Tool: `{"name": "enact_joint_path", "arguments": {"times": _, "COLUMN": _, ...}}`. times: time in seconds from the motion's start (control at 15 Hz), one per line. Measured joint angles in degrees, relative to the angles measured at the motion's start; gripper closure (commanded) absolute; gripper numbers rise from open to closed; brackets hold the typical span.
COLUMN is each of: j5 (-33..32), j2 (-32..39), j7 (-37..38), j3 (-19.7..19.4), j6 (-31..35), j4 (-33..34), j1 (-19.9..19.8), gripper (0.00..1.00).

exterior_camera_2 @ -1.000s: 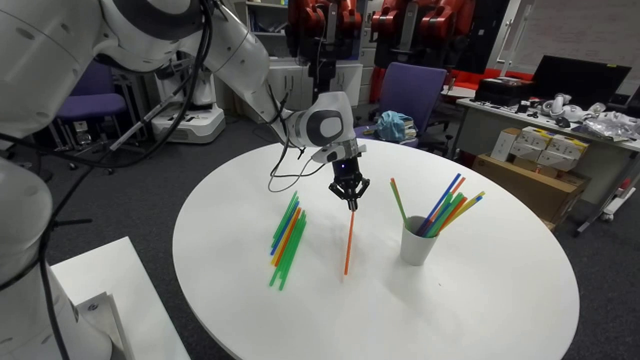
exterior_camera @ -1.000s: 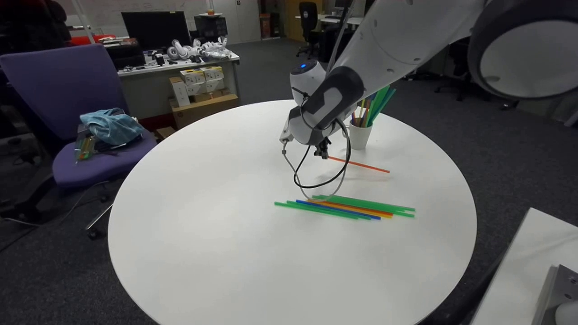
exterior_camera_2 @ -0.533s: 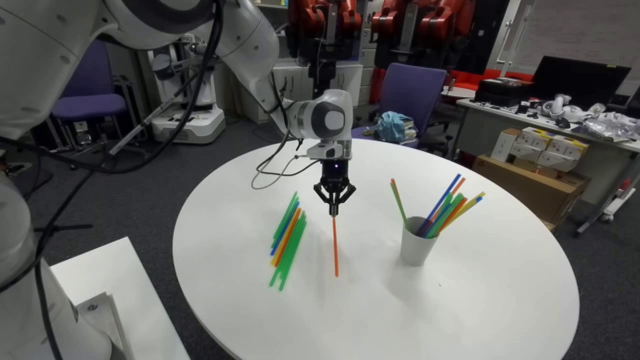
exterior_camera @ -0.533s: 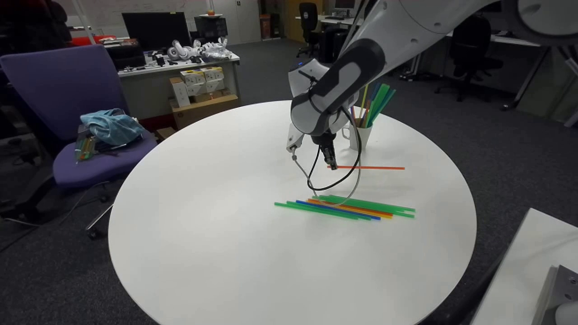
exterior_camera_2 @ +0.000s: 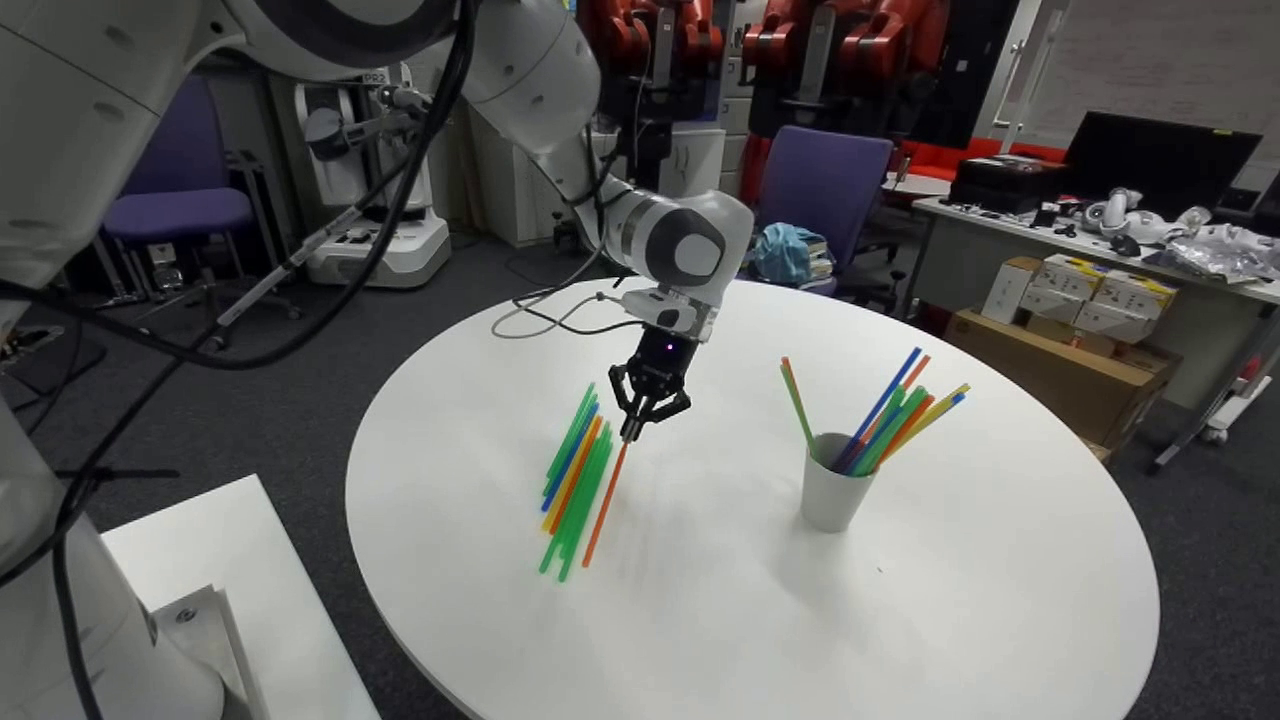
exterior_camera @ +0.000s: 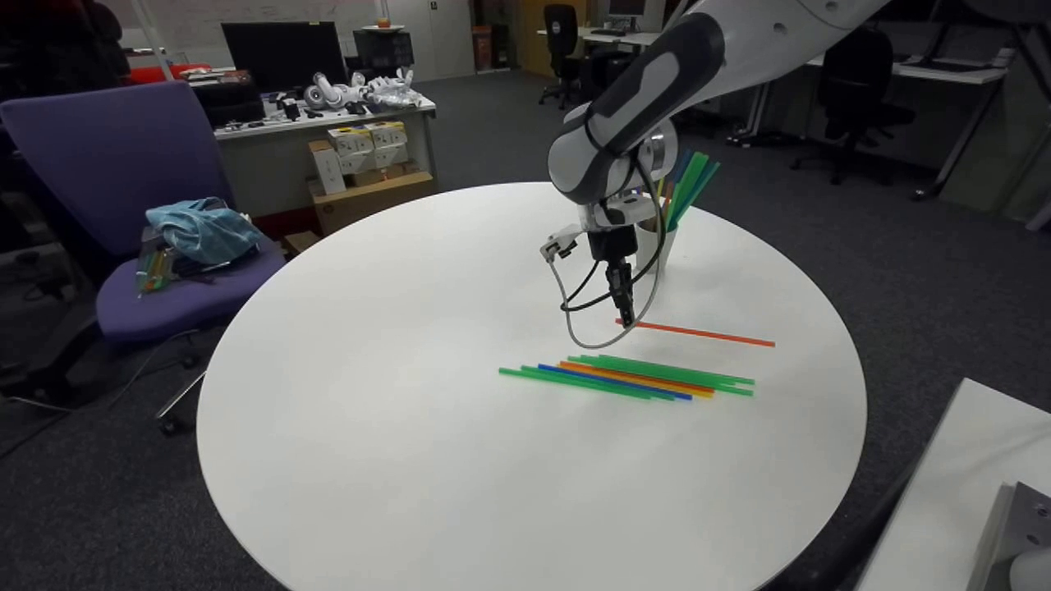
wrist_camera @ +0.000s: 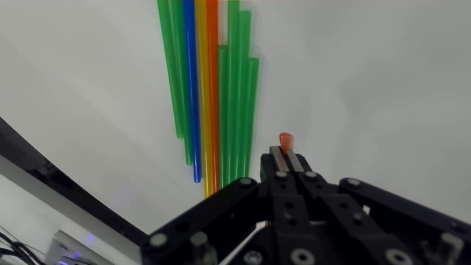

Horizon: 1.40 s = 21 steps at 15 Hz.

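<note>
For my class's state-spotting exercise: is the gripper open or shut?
Shut: in the wrist view the gripper pinches the orange-red straw near one end.

Free room between held straw (exterior_camera_2: pixel 606 505) and cup (exterior_camera_2: pixel 834 497)

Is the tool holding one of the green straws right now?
No, in an exterior view the tool is clamped on a red-orange straw.

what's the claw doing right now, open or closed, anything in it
Claw: closed, holding a single orange-red straw near one end.
</note>
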Motion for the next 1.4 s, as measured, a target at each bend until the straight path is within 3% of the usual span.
{"name": "enact_joint_path", "arguments": {"times": 0.13, "j5": 4.7, "j2": -0.5, "j7": -0.1, "j3": 1.3, "j6": 0.2, "j4": -0.3, "j1": -2.3, "gripper": 0.68}}
{"name": "enact_joint_path", "arguments": {"times": 0.47, "j5": 14.9, "j2": -2.4, "j7": -3.0, "j3": 4.0, "j6": 4.8, "j4": -2.8, "j1": -6.0, "gripper": 0.29}}
{"name": "enact_joint_path", "arguments": {"times": 0.73, "j5": 16.9, "j2": -3.3, "j7": -3.9, "j3": 4.1, "j6": 8.1, "j4": -4.3, "j1": -6.5, "gripper": 0.0}}
{"name": "enact_joint_path", "arguments": {"times": 1.07, "j5": 14.5, "j2": -6.6, "j7": 2.1, "j3": 2.3, "j6": 25.8, "j4": -10.0, "j1": -3.8, "gripper": 0.0}}
{"name": "enact_joint_path", "arguments": {"times": 1.4, "j5": 5.5, "j2": -11.9, "j7": 16.0, "j3": -2.5, "j6": 40.3, "j4": -16.9, "j1": 1.9, "gripper": 0.0}}
